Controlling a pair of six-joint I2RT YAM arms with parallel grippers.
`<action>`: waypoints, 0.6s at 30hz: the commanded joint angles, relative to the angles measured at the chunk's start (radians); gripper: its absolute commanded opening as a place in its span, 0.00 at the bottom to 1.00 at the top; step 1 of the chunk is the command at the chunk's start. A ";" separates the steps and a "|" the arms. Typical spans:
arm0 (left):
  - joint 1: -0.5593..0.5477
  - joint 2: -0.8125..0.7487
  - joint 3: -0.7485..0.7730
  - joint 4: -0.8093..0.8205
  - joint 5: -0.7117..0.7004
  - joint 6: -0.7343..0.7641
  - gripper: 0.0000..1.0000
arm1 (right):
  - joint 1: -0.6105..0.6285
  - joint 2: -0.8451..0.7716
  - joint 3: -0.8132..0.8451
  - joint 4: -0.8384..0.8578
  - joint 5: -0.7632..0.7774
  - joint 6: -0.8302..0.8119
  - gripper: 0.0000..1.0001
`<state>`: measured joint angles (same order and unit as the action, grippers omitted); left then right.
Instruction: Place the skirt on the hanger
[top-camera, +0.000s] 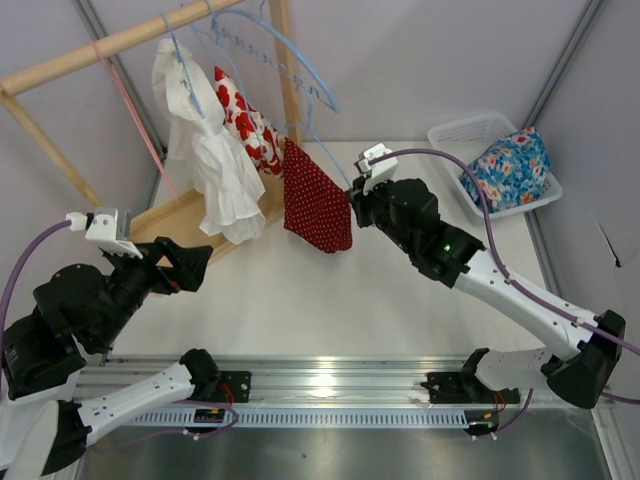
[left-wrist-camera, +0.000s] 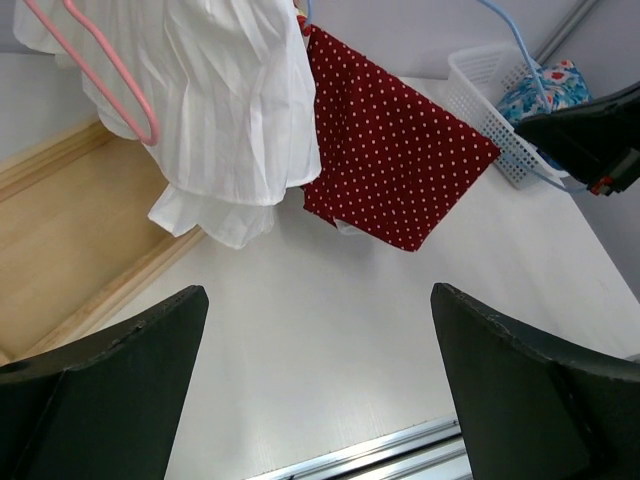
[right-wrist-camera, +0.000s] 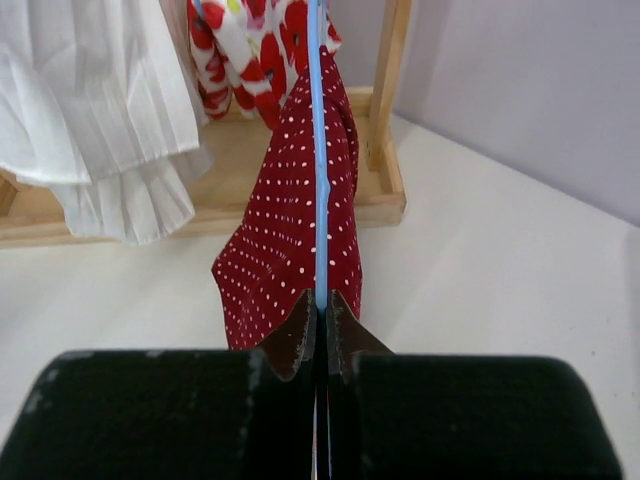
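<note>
Two right fingers (right-wrist-camera: 296, 338) tight on hanger (right-wrist-camera: 319, 180).

Readable text: none in any of the three views.
Labels, brands, numbers, signs: none legible on the arms, the garments, the rack or the basket.
</note>
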<state>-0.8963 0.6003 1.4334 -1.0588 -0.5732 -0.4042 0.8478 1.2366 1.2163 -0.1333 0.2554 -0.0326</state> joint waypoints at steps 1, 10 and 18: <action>0.005 -0.002 -0.018 -0.007 0.009 0.001 1.00 | -0.016 0.014 0.130 0.170 0.001 -0.058 0.00; 0.005 -0.008 -0.007 -0.026 -0.007 0.027 1.00 | -0.055 0.115 0.258 0.175 -0.011 -0.133 0.00; 0.005 -0.016 -0.001 -0.035 -0.020 0.024 0.99 | -0.081 0.188 0.328 0.208 -0.111 -0.177 0.00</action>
<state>-0.8963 0.5926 1.4212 -1.0878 -0.5743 -0.3992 0.7776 1.4090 1.4513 -0.0486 0.2001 -0.1669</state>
